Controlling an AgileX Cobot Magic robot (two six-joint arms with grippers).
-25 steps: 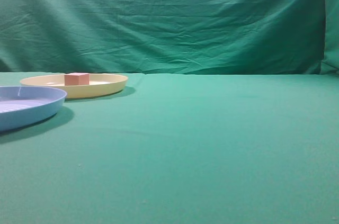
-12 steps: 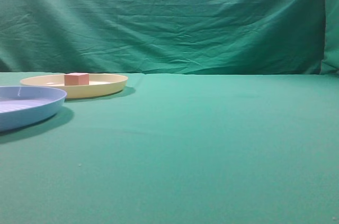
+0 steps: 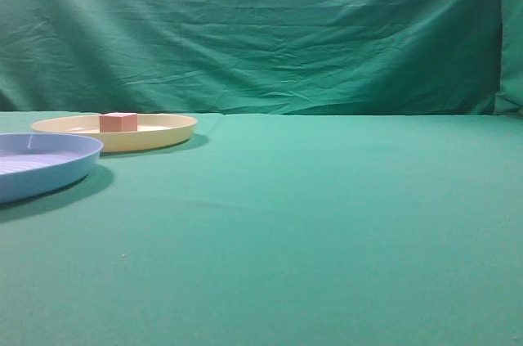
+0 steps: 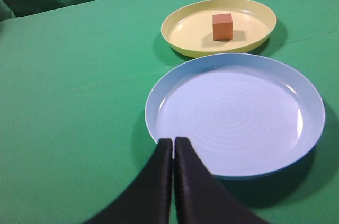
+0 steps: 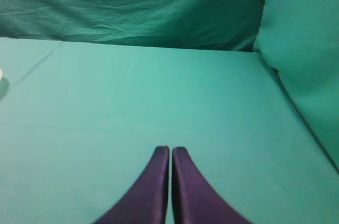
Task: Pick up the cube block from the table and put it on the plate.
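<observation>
I see cube block [image 4: 222, 26] sitting on plate [image 4: 185, 36], off tabletop [image 3: 327, 223]. Task looks done. Left gripper [image 4: 173, 142] and right gripper [image 5: 170, 150] both closed, empty.

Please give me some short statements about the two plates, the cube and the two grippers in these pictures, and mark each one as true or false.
1. The cube block sits inside the plate. True.
2. The light blue plate holds a second cube. False: nothing lies in it.
3. The left gripper is shut and holds nothing. True.
4. The right gripper is clamped on the cube block. False: it is shut over the bare table, with no cube near it.
5. In the left wrist view, the cream plate lies beyond the blue one. True.
</observation>
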